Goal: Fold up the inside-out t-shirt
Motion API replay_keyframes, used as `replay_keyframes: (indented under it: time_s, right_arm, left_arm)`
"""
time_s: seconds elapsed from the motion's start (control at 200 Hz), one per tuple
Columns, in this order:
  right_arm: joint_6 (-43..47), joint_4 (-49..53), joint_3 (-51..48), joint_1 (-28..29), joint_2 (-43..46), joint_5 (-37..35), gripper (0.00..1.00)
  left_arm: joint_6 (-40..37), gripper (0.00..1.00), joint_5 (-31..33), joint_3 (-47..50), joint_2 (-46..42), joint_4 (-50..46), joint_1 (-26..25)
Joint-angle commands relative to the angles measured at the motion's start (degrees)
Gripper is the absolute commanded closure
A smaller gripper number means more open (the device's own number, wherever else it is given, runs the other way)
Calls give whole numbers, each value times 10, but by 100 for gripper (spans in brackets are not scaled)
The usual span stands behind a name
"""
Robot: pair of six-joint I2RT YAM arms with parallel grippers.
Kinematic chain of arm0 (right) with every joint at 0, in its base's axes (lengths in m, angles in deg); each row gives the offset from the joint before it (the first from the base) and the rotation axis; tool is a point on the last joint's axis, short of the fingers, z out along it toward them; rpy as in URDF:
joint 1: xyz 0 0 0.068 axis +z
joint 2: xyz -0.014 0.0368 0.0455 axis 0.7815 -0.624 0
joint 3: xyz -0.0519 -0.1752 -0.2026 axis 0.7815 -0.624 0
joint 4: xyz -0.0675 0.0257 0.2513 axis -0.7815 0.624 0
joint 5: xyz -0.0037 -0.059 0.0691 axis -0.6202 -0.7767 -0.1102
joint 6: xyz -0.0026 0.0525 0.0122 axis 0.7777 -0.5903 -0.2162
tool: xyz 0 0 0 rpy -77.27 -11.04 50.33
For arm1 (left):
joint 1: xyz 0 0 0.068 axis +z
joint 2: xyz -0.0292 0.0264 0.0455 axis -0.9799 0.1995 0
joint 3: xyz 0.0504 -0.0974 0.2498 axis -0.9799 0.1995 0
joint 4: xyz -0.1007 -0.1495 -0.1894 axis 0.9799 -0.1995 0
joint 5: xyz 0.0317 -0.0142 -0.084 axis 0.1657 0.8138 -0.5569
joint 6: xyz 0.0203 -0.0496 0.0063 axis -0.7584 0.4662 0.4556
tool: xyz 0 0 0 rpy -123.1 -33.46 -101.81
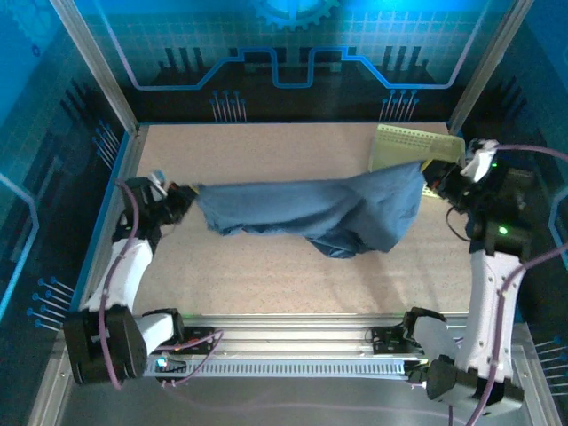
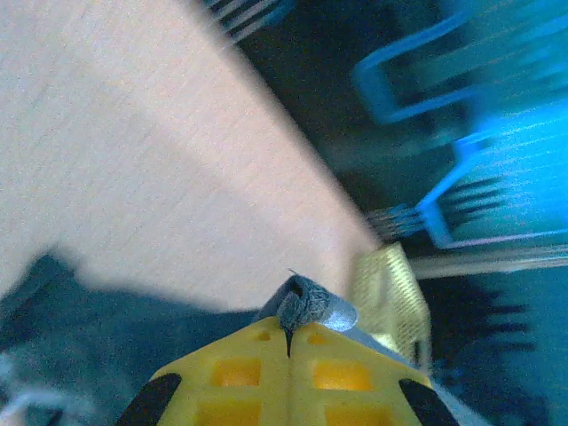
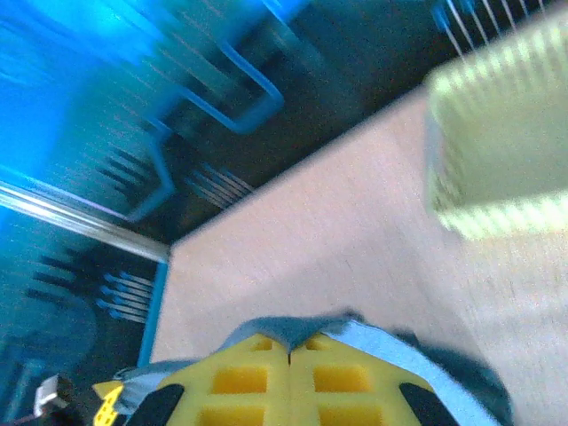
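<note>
Two grips: your left gripper (image 1: 188,195) and right gripper (image 1: 433,177) are each clamped on the shirt (image 1: 311,215). In both wrist views the yellow fingers meet, with a small fold of blue cloth nipped at the tips.
Shirt position: it hangs stretched between your grippers. The upper edge is taut from one to the other, and a loose pouch sags low toward the table (image 1: 266,151), nearer the right gripper.
Basket (image 1: 410,142): it sits just beyond the right gripper, close behind that end of the shirt. You cannot tell from these views whether the cloth touches it.
Weight: light, by the look of it, and easy for either arm to carry.
Stiffness: soft and limp. Expect it to droop and wrinkle wherever you leave it unsupported, and it will not keep a crease unless you lay it flat.
Slip: each pinch holds only a little cloth, so a hard pull apart could likely drag it out of the fingers.
Where to hold: take hems, seams or corners, where the cloth is thickest. Which part each gripper has now is too bunched to tell.
Risk: the sagging pouch may fold under itself when you lower it, and the right end could catch the basket.
</note>
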Motion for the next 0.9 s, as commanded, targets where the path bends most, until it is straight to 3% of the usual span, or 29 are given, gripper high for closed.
replay_keyframes:
  time_s: [0.0,0.18,0.26,0.53,0.75,0.895]
  right_arm:
    - [18,0,-73,15,15,-17,100]
    - [43,19,-117,13,24,-72,100]
    - [48,24,-119,12,28,-87,100]
    - [50,25,-102,12,24,-79,100]
    - [50,24,-103,13,29,-74,100]
    - [51,24,-105,14,28,-73,100]
  left_arm:
    - [-32,100,-29,39,23,-57,-22]
    - [-43,99,-12,76,62,-89,-37]
    - [-49,95,25,90,49,-110,-37]
    - [-72,60,176,66,-24,-223,-46]
    - [-93,47,288,-1,-37,-305,-138]
    - [-93,44,330,-29,-21,-327,-200]
